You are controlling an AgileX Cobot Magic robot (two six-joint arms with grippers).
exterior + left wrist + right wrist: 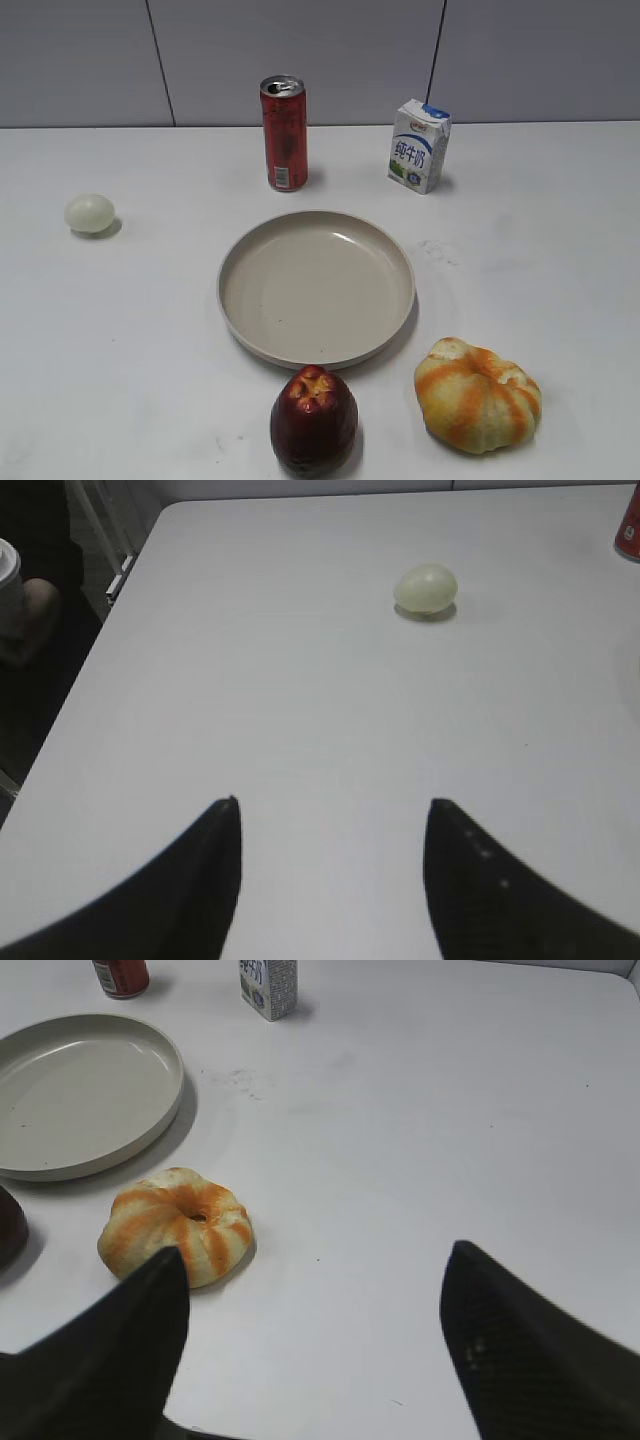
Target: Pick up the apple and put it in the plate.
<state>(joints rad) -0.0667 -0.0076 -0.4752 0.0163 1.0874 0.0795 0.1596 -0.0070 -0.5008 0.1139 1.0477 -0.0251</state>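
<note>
In the exterior view, the apple (313,419) stood upright on the white table (560,230) at the near edge, just in front of the plate (316,287) and close to its rim, though whether they touched could not be told. The plate lay bare in the middle. A bread roll sat to the right of the apple, a can (284,133) and a carton (419,145) stood behind the plate, and an egg (90,213) lay well off to the left. Neither arm showed here.

In the left wrist view, the left gripper (332,805) hung over bare table with its jaws spread wide and nothing between them; the egg lay well ahead.

In the right wrist view, the right gripper (315,1255) was likewise wide open and held nothing. The bread roll lay just beyond its left finger (120,1350), the plate further back, and a sliver of the apple showed at the left edge.
</note>
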